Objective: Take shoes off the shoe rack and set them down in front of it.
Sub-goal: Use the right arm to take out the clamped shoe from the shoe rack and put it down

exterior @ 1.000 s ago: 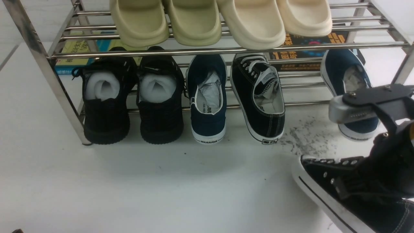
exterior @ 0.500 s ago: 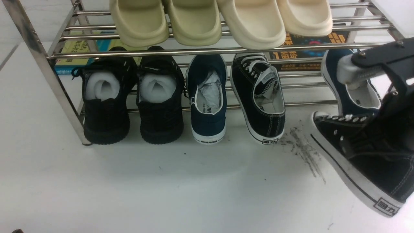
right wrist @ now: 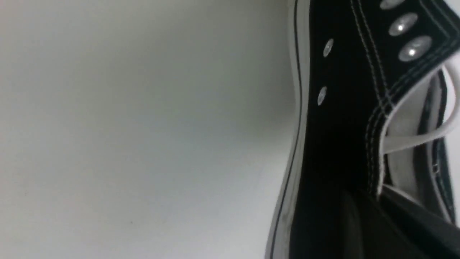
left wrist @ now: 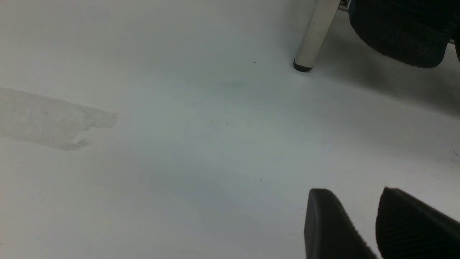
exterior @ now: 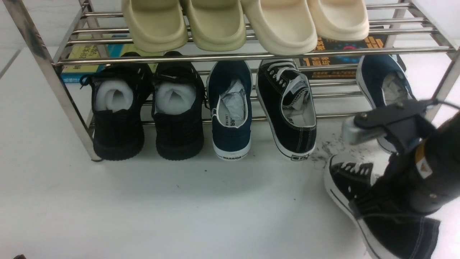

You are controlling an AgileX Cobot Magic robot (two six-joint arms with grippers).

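The chrome shoe rack (exterior: 215,57) spans the back of the front view. One black canvas sneaker (exterior: 287,108) with white laces sits on its lower tier, heel toward me. My right gripper (right wrist: 377,205) is shut on the side wall of the other black canvas sneaker (exterior: 359,201), one finger inside and one outside. It holds that sneaker in front of the rack's right end, toe toward the rack; I cannot tell whether it touches the surface. The sneaker's eyelets and sole (right wrist: 298,108) show in the right wrist view. My left gripper (left wrist: 354,192) is open and empty over the white surface.
Two all-black shoes with white foam (exterior: 116,108) and a navy slip-on (exterior: 230,108) share the lower tier; another navy slip-on (exterior: 384,79) sits at its right end. Cream slippers (exterior: 215,25) fill the top tier. Books (exterior: 341,57) lie behind. Scuff marks (exterior: 329,149) mark the floor. A rack leg (left wrist: 316,36) is near my left gripper.
The right arm swung the held sneaker up and right, then back down and left. The sneaker now points its toe more squarely at the rack. Nothing else moved.
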